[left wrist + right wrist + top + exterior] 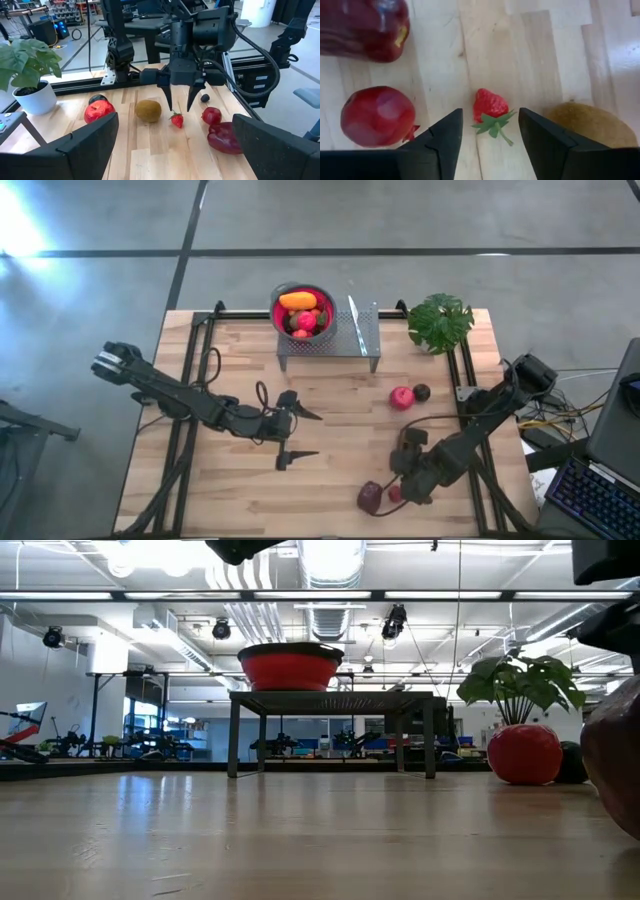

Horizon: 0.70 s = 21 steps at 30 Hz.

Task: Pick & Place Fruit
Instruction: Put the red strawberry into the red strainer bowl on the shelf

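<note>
My right gripper (490, 135) is open and points down near the table's near right corner (403, 478). Its fingers stand on either side of a small red strawberry (490, 106) without touching it. The strawberry (177, 120) lies on the table beside a brown kiwi (148, 110), a small red fruit (211, 115) and a larger dark maroon fruit (225, 138). A red apple (402, 397) and a dark fruit (422, 391) lie farther back. My left gripper (314, 435) waits wide open over the table's middle, facing the right arm.
A red bowl (303, 308) with several fruits sits on a perforated metal stand (362, 340) at the far edge. A potted plant (440, 320) stands at the far right corner. Bare wood lies between the stand and the grippers.
</note>
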### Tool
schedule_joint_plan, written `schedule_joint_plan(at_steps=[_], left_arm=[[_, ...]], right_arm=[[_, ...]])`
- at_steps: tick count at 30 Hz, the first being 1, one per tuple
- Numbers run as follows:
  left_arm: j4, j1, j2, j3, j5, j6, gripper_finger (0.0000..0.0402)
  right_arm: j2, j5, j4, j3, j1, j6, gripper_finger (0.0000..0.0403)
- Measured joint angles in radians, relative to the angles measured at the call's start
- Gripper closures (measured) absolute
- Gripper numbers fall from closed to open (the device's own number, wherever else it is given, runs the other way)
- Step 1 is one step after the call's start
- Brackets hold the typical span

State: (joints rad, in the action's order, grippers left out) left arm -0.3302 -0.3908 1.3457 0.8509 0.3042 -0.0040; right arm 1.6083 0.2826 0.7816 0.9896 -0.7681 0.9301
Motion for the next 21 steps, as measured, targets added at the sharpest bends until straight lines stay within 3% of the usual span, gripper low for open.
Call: schedule_joint_plan(at_steps=[12,21], left_arm=[[0.001,0.0,0.001,0.0,0.0,0.0,0.0007],[-0.003,0.0,0.001,0.0,0.0,0.0,0.0007]], right_arm=[[0.08,0.005,-0.037,-0.011,0.002,-0.043,0.0171],[0.104,-0.006,-0.124,-0.053,0.009,-0.048,0.0194]])
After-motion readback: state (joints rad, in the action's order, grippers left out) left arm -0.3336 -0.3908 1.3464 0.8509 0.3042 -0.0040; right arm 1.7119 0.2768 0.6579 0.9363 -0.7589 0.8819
